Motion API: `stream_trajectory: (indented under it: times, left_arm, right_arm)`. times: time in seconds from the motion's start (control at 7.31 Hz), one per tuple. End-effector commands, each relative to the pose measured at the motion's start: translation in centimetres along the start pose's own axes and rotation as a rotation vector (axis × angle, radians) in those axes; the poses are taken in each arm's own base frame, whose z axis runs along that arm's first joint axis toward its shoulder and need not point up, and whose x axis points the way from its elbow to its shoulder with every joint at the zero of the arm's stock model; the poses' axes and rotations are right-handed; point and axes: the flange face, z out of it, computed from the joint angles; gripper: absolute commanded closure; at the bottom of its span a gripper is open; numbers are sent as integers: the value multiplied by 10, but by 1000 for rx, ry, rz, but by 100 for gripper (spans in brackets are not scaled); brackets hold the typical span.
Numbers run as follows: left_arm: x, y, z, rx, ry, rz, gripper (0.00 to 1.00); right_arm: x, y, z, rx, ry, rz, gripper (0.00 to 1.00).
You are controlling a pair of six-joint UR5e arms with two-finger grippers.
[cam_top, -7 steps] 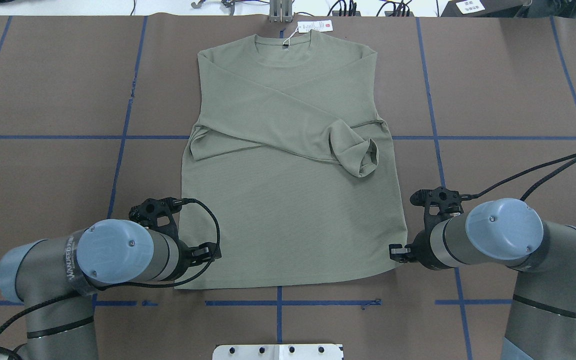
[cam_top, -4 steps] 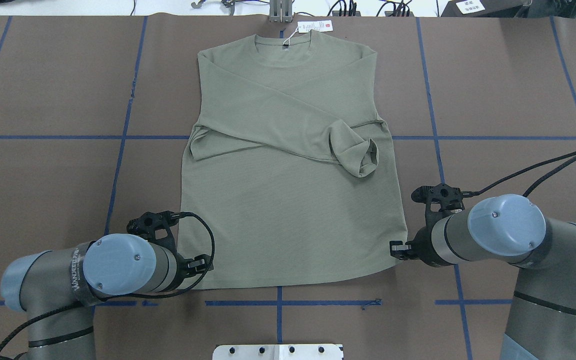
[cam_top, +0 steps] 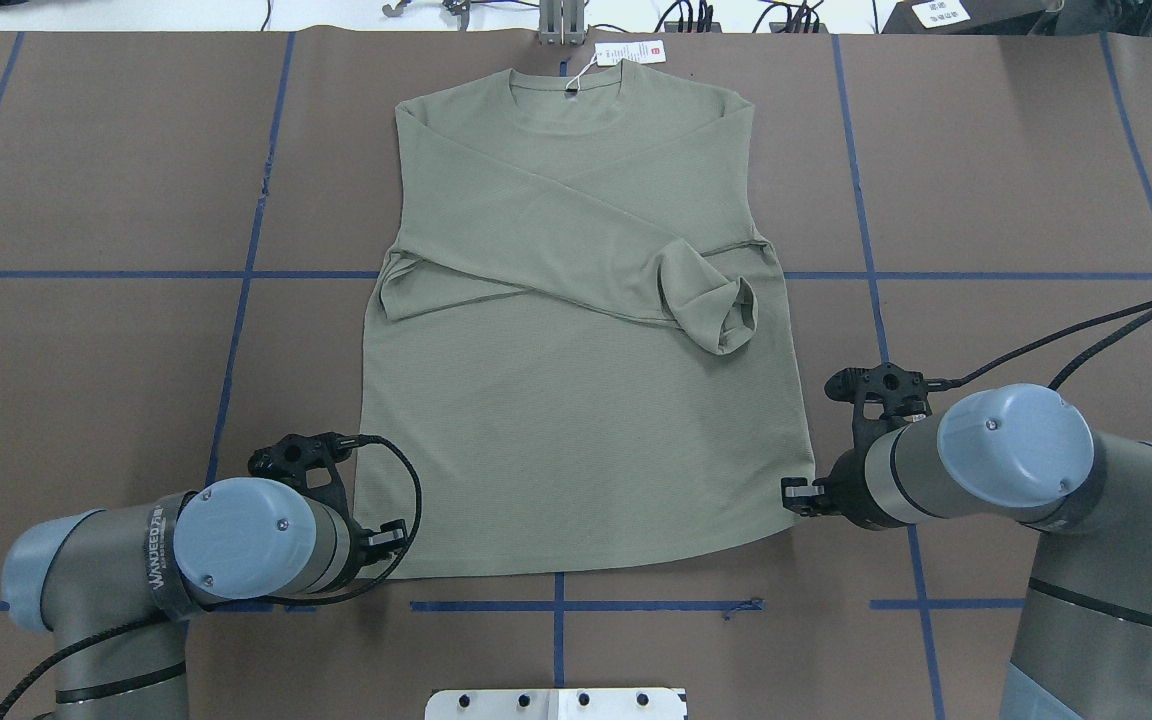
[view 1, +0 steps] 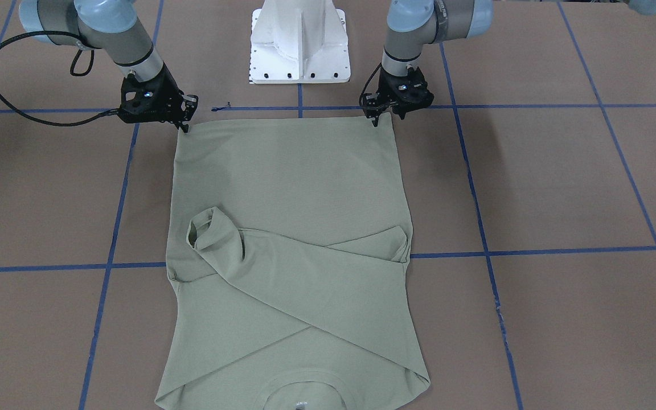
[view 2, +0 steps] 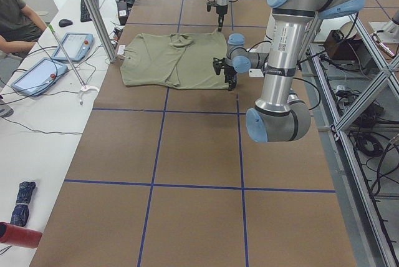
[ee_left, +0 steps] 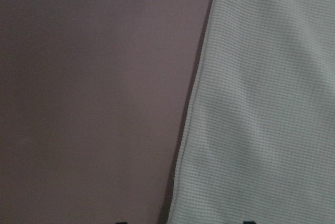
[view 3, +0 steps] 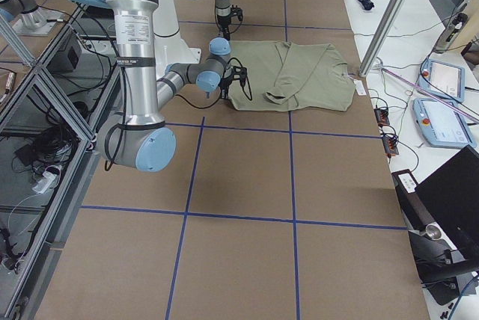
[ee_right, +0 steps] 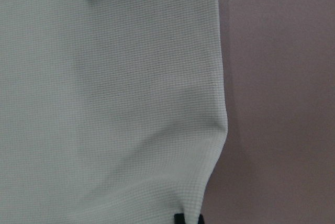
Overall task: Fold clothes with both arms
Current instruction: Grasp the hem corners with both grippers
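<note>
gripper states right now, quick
left gripper: open, straddling the shirt hem edge
right gripper: closed on the shirt's hem corner

One green shirt (cam_top: 576,430) with one white hang tag (cam_top: 630,52) is lying on one brown table (cam_top: 86,150). Two robot arms, the left arm (cam_top: 96,570) and the right arm (cam_top: 1116,480), are reaching over it beside one white pedestal (view 1: 299,40).

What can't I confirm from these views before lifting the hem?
- Left gripper, right gripper: whether they grip the shirt hem. Wrist views crop the fingertips, overhead the arms cover them, and the front view is too small.
- Hang tag print: too small overhead.
- Collar: cut off by the front view's bottom edge.
</note>
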Motion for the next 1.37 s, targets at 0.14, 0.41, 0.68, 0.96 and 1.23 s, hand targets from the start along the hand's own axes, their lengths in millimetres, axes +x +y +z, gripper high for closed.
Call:
stream_trajectory:
  times: [0.14,0.41,0.68,0.96,1.23]
  left_arm:
    - [2,2,1,-3,-2,3,83]
    - [5,3,-3,-5,7,4,100]
    - [4,0,-31,-4,48,3,100]
    - [-7,11,-81,-11,-2,14,100]
    - [-12,54,-117,-67,-18,66,100]
  right_arm:
    - [2,-2,0,2,2,0,100]
    - [3,-3,-1,-3,1,0,100]
    - [9,-10,-15,-24,-17,19,100]
    - [21,6,-46,-33,-39,22,100]
    - [35,35,-95,-118,-91,11,100]
